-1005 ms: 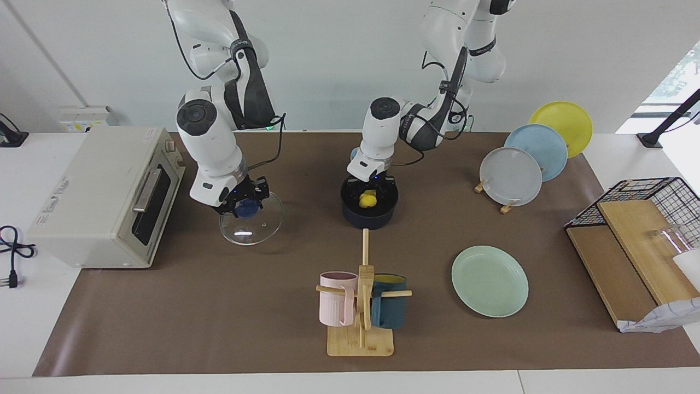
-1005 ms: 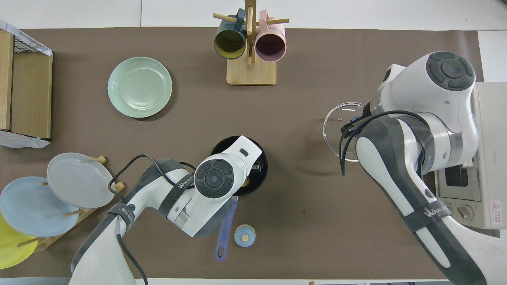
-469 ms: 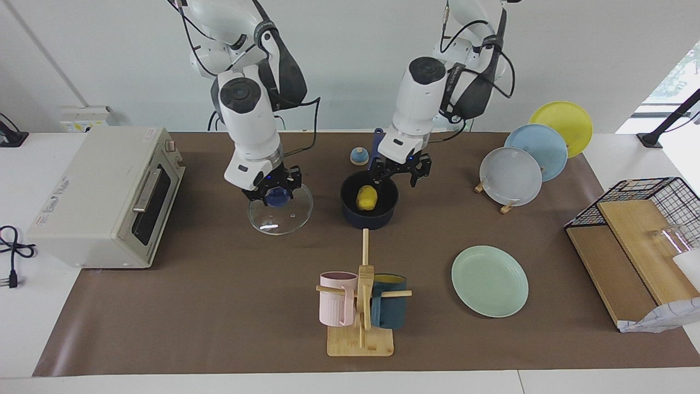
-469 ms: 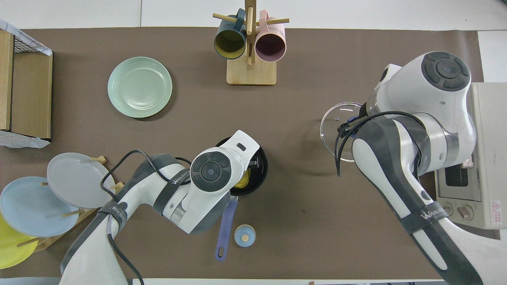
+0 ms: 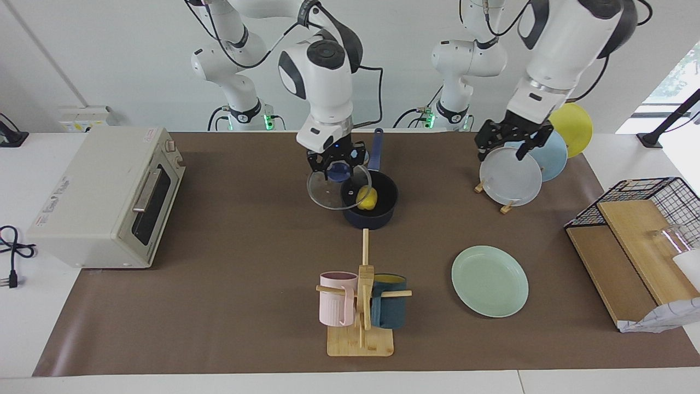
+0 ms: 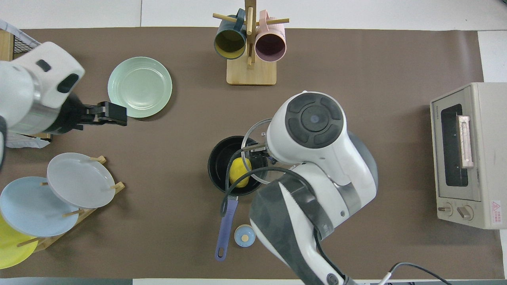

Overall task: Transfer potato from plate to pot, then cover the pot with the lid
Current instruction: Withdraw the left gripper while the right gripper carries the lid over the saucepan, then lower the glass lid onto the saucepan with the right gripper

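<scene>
Lid (image 5: 334,189) first: my right gripper (image 5: 337,158) has its fingers clamped on the blue knob, holding it over the pot (image 5: 369,203), off-centre. Potato (image 5: 367,198) is in the pot, so next is centring and lowering. Left gripper (image 5: 512,139), fingers spread and empty, hangs over the mat between the green and grey plates.

Right gripper (image 5: 337,162) raised, jaws clamped, left gripper (image 5: 511,143) raised, jaws spread

Light is bright and even, with daylight blowing out the window (image 5: 675,76) at the left arm's end. Shadows on the brown mat (image 5: 219,306) are soft and faint. The glass lid (image 5: 334,191) shows small glints. Both views are sharp.
</scene>
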`<state>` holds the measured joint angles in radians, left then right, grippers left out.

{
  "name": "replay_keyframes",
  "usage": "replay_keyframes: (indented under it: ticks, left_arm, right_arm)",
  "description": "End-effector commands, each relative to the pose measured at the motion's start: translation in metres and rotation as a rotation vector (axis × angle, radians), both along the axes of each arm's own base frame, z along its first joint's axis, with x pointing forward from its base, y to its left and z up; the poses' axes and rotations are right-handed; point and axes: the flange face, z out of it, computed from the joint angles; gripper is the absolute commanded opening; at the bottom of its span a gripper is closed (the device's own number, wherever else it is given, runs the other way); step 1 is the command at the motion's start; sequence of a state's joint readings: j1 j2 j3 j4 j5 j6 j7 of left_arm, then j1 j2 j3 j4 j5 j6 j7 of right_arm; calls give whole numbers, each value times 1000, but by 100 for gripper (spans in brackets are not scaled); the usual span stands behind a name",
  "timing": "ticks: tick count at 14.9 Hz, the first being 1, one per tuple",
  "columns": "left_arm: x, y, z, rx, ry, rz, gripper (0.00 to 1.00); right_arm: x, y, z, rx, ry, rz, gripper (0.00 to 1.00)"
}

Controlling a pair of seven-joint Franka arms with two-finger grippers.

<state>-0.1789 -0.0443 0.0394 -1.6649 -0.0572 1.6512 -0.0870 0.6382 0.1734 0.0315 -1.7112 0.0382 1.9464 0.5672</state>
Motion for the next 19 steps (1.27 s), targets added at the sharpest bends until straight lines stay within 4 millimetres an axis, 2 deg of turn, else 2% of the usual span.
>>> replay_keyframes:
  ticks: [1, 2, 4, 9, 12, 14, 16, 19]
  left_arm:
    - [2, 20, 0, 42, 17, -65, 100]
    - [1, 22, 0, 50, 21, -64, 100]
    - [0, 24, 0, 51, 35, -62, 100]
    - [-12, 24, 7, 53, 64, -59, 100]
    - [-12, 24, 7, 53, 64, -54, 100]
    - [-9, 32, 6, 52, 66, -50, 100]
    - [-7, 33, 19, 53, 43, -47, 100]
    - [-6, 35, 22, 57, 38, -55, 100]
  right_arm:
    - [-6, 56, -4, -1, -21, -51, 0]
    - [-15, 78, -12, -42, -46, -32, 0]
    - [-19, 88, -29, -80, -55, -18, 0]
    - [-8, 77, -52, -80, -48, -33, 0]
    - [-2, 70, -58, -75, -51, -43, 0]
    - [0, 69, -60, -74, -50, -48, 0]
    - [-4, 67, -74, -80, -43, -44, 0]
    - [-2, 62, -77, -85, -36, -50, 0]
